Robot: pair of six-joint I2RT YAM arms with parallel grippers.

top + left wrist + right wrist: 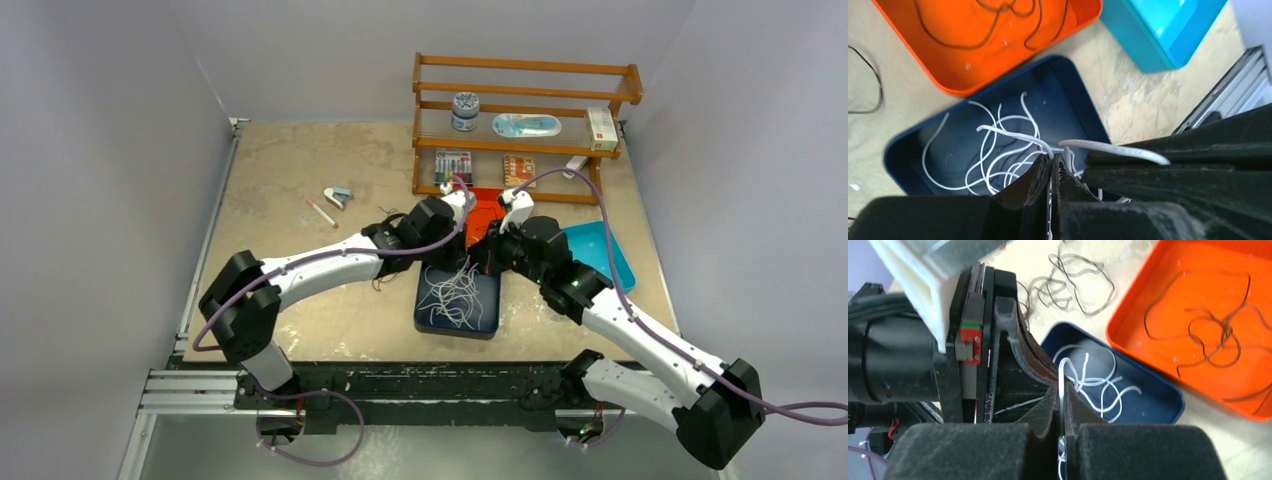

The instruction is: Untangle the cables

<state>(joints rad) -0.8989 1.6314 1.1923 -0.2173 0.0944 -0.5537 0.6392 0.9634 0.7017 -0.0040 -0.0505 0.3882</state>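
A white cable (456, 296) lies in curly loops in a navy tray (455, 329). My left gripper (462, 248) and right gripper (487, 258) meet close together above the tray's far end. In the left wrist view my left gripper (1052, 161) is shut on a strand of the white cable (998, 132). In the right wrist view my right gripper (1062, 390) is shut on another strand of the white cable (1098, 382). A dark cable (1208, 325) lies in the orange tray (1128, 347). Another dark cable (1068, 285) lies on the table beside the left arm.
A cyan tray (603, 250) sits right of the orange tray (487, 212). A wooden shelf (525, 120) with small items stands at the back. A small stapler (337, 197) and a pen (321, 212) lie at the back left.
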